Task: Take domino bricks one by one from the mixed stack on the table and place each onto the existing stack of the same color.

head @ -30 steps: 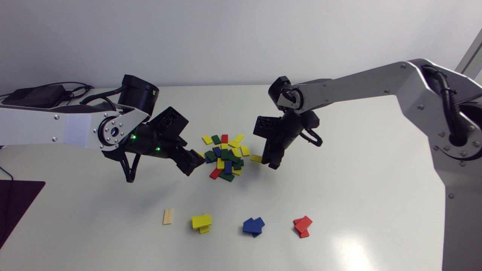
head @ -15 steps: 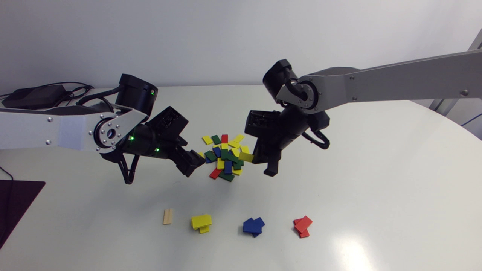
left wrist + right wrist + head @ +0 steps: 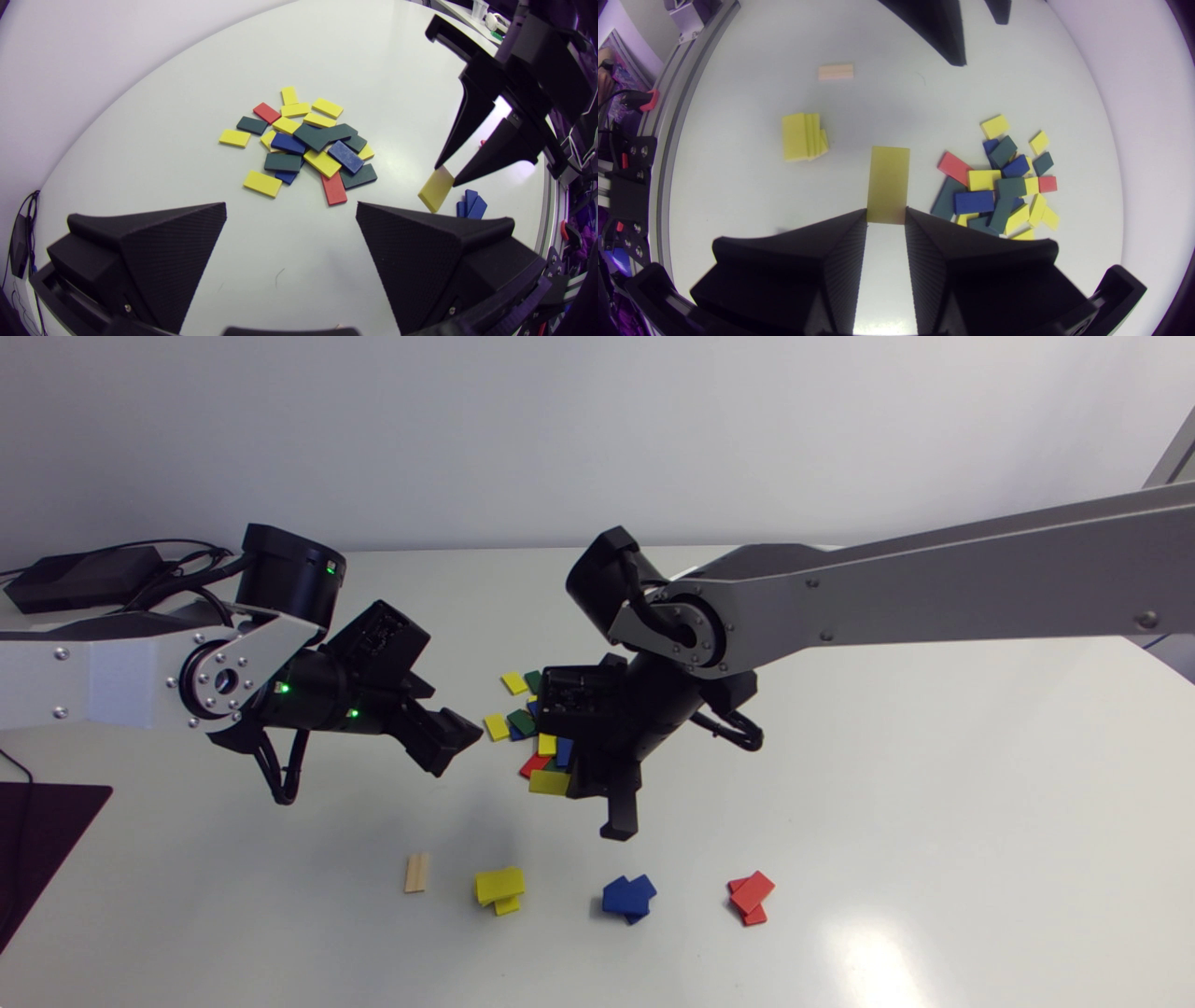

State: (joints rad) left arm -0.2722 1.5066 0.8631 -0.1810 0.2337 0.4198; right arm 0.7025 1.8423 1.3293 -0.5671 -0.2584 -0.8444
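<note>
The right arm [image 3: 887, 579] reaches past the middle of the white table [image 3: 934, 803]. Its jaws are closed on one end of a flat yellow domino brick [image 3: 887, 184], held above the table between the mixed heap of yellow, green, blue and red bricks [image 3: 303, 144] and the small stack of yellow bricks [image 3: 499, 885]. The left arm [image 3: 140, 672] hovers beside the heap with its jaws wide open and holding nothing. Stacks of blue bricks [image 3: 628, 894] and red bricks [image 3: 751, 896] lie near the yellow one.
</note>
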